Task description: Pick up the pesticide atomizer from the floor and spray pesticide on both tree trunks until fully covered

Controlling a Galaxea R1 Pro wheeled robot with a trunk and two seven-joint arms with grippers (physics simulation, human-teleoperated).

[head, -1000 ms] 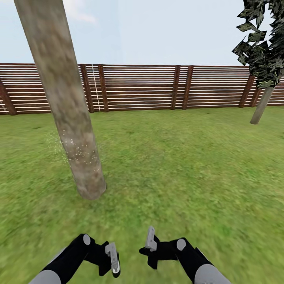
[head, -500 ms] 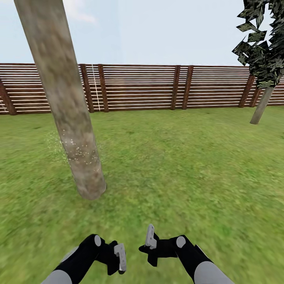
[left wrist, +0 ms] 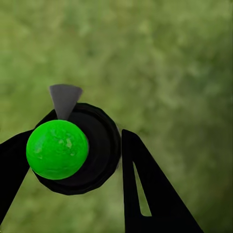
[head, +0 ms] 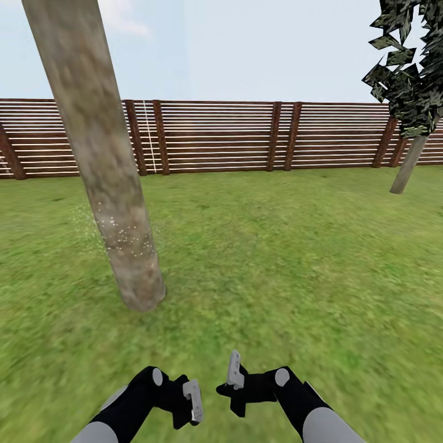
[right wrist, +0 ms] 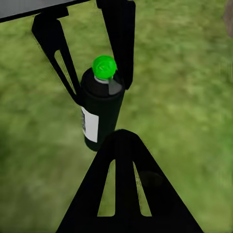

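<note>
The left end effector (left wrist: 73, 170) pinches the black pesticide atomizer (right wrist: 101, 109) with its green cap over the grass (head: 277, 258). The right end effector (head: 237, 381) stands closed beside it. The near tree trunk (head: 104, 166) rises ahead on the left, speckled white low down.

A pale blue sky (head: 258, 49) fills the upper frame, with a faint white cloud (head: 123, 21) at upper left.
</note>
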